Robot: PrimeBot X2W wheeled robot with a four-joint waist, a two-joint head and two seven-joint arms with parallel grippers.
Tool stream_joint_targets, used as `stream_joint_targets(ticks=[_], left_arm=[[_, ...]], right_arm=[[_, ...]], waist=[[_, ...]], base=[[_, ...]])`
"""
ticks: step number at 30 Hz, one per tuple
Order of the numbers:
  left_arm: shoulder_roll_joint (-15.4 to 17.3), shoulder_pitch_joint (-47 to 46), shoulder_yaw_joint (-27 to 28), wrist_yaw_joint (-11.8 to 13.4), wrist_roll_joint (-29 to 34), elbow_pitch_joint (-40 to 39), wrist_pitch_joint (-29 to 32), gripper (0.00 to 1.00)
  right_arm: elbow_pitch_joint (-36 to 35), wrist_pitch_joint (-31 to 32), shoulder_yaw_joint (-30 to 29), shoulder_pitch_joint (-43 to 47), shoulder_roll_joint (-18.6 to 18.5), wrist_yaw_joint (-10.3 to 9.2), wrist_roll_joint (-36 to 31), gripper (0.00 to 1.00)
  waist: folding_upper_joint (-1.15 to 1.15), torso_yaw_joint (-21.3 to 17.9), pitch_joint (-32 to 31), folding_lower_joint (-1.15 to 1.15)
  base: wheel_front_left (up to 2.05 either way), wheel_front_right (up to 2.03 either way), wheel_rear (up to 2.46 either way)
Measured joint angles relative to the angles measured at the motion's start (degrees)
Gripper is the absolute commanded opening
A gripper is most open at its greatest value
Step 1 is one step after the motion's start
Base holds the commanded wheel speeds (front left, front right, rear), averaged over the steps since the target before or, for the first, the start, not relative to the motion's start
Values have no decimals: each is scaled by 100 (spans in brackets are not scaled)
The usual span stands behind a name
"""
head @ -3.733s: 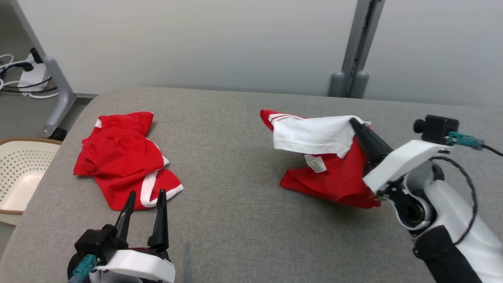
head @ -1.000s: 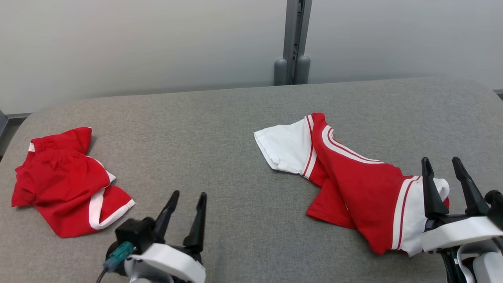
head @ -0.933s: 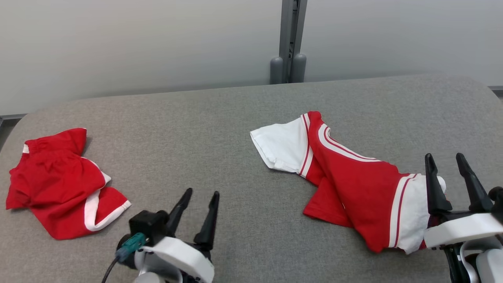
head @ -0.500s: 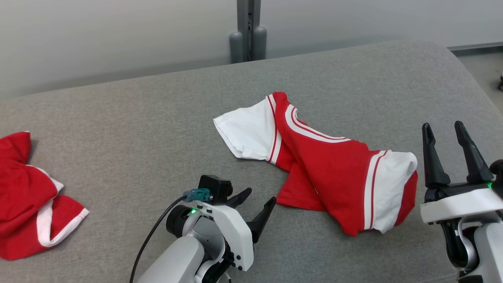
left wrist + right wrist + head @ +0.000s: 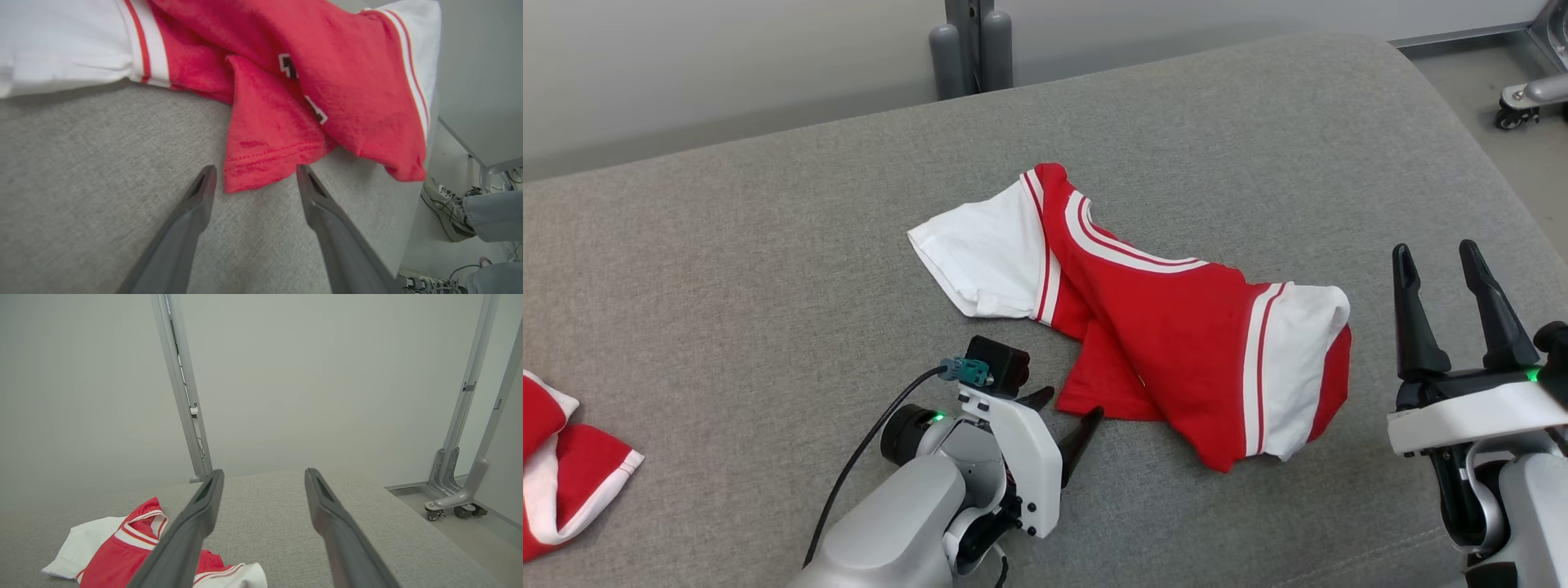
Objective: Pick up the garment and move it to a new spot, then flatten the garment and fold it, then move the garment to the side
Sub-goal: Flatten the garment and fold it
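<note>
On the grey table (image 5: 768, 269), near its middle, the crumpled red-and-white garment (image 5: 1176, 327), white sleeve (image 5: 980, 253) toward the far left. Left gripper (image 5: 1072, 404) at the near hem corner (image 5: 253, 175), jaws apart on both sides of it, nothing clamped yet. Better to go low, slide one jaw under the hem, pinch only one layer, then close. Right gripper (image 5: 1434, 247) just right of the garment, jaws apart, empty.

Red jersey (image 5: 1176, 327), white sleeves, striped trim. Lies crumpled and folded over itself on the grey table (image 5: 768, 245), long axis 10 to 4 o'clock. One white sleeve (image 5: 980, 253) at 10, hem corner (image 5: 1094, 392) sticking out toward 7.
</note>
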Motion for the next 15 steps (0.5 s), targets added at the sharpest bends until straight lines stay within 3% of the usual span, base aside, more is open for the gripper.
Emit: stream_joint_targets(ticks=[8, 10, 11, 12, 15], left_arm=[[1, -312, -593, 63, -619, 426, -77, 100], [0, -371, -773, 40, -759, 482, -54, 75], [0, -417, -855, 38, -815, 501, -56, 67], [0, -449, -927, 38, -876, 520, -68, 67], [1, -545, -1134, 43, -1063, 557, -138, 76]], right_arm=[[58, -1, 130, -51, 26, 0, 23, 100], [69, -1, 143, -54, 22, 0, 35, 100], [71, -1, 155, -57, 22, 0, 35, 100], [77, -1, 172, -59, 23, 0, 36, 100], [87, -1, 202, -92, 25, 0, 37, 100]], waist=[[0, 53, 21, 0], [0, 81, 28, 0], [0, 95, 34, 0], [0, 108, 40, 0], [0, 130, 51, 0]], base=[[0, 0, 0], [0, 0, 0], [0, 0, 0], [0, 0, 0], [0, 0, 0]])
